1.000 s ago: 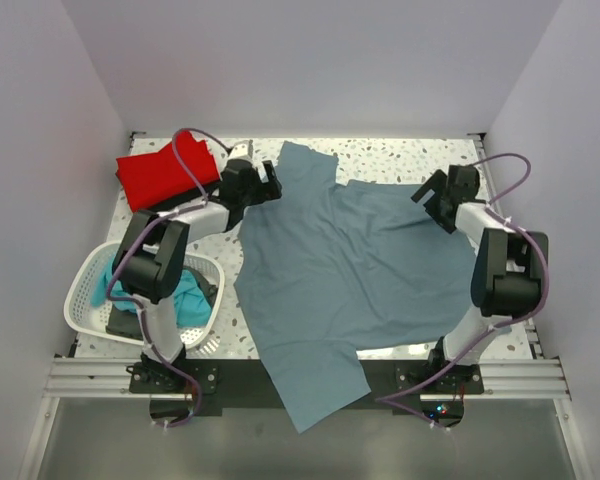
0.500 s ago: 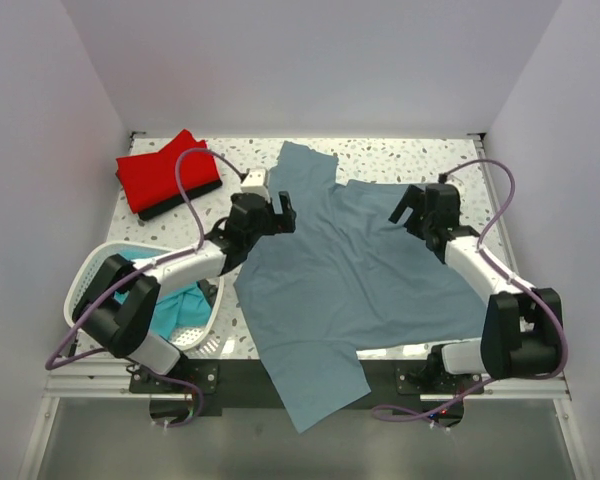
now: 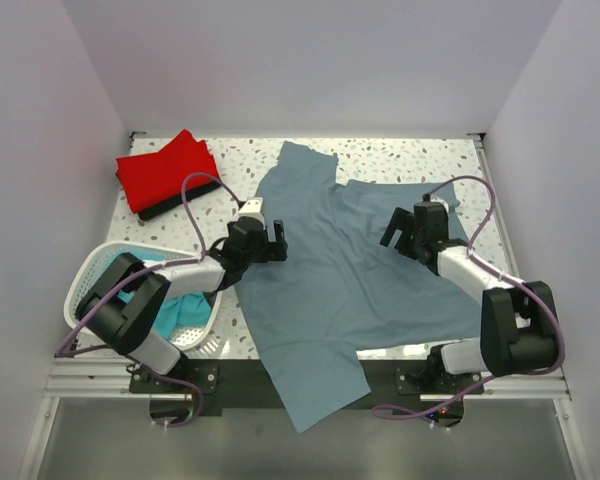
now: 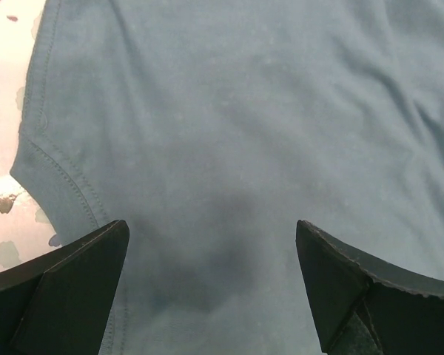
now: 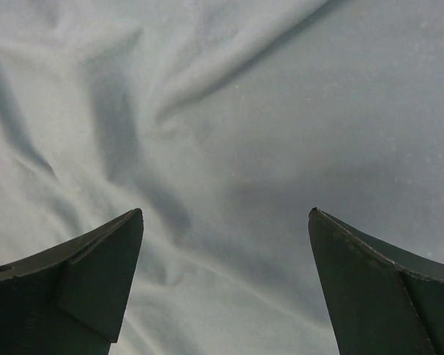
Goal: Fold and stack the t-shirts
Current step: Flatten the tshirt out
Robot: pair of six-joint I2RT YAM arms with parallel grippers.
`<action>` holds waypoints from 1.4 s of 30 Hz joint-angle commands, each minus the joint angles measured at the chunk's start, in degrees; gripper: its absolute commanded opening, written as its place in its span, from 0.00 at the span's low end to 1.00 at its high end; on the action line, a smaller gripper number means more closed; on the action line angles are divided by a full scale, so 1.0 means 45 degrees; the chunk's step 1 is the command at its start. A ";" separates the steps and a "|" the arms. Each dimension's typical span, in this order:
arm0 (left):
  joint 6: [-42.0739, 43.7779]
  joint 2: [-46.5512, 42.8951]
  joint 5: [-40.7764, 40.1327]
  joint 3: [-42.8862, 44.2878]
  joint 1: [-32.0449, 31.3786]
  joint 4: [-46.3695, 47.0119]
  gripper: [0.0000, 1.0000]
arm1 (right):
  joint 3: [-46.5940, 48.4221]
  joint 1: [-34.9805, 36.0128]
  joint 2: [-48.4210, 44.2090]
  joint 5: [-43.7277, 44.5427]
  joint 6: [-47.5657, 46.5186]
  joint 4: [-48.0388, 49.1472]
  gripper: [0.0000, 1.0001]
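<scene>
Spread grey-blue tee [image 3: 350, 270], folded red tee [image 3: 165, 170]

Grey-blue t-shirt [image 3: 350, 290] across speckled table [image 3: 380, 155]

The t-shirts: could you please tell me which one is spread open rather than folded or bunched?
The large grey-blue t-shirt, spread flat in the middle; the red t-shirt lies folded far left, the teal one is bunched in the white basket.

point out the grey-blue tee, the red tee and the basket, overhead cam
grey-blue t-shirt [image 3: 350, 275], top external view, middle of its spread body.
red t-shirt [image 3: 165, 170], top external view, centre of the folded cloth.
white basket [image 3: 83, 272], top external view, its far-left rim.
</scene>
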 commanded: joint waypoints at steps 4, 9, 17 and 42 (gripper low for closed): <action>0.0293 0.1295 -0.0446 0.0772 -0.0038 0.0631 1.00 | 0.0341 0.0042 0.1123 -0.0162 -0.0362 0.0650 0.96; 0.0332 0.1979 -0.0505 0.1183 -0.0018 0.0652 1.00 | 0.0789 0.0042 0.2293 -0.0357 -0.0264 0.0962 0.96; 0.0059 0.3074 0.0975 0.1574 0.1152 0.1100 1.00 | 0.1473 0.0042 0.3643 -0.0279 -0.0049 0.1080 0.95; 0.0938 0.7331 0.4045 0.7900 0.3887 -0.0696 1.00 | 0.7097 0.0042 0.7862 -0.0787 -0.0108 -0.0306 0.95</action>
